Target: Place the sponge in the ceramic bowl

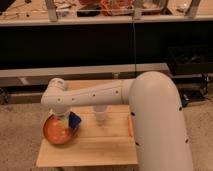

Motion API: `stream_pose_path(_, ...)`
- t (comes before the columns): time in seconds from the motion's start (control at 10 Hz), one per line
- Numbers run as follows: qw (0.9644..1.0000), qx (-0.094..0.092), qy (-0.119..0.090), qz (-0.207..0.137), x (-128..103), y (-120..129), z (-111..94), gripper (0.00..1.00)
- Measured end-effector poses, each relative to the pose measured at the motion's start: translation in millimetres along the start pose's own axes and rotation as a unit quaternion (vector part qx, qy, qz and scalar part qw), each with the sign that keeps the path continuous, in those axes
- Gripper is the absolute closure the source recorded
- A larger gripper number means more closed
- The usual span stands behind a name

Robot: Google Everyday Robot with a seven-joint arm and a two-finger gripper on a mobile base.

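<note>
The white arm reaches left across the light wooden counter (102,146), and its gripper (64,120) hangs low over the wide orange-brown ceramic bowl (53,134). The small dark-blue sponge (75,120) sits just beside the gripper on the robot's right, at the bowl's right rim. The gripper is wide open and not holding the sponge, but I cannot tell whether the sponge already rests inside.

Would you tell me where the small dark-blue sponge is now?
In the camera view, the dark-blue sponge is at the right rim of the orange-brown ceramic bowl, beside the gripper, left of the white cup.
</note>
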Motion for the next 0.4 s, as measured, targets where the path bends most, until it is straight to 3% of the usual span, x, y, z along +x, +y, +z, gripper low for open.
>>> stream_pose_path(0.4, 1.0000, 0.001, 0.001, -0.007, -2.1, -1.2, 1.1, 0.20)
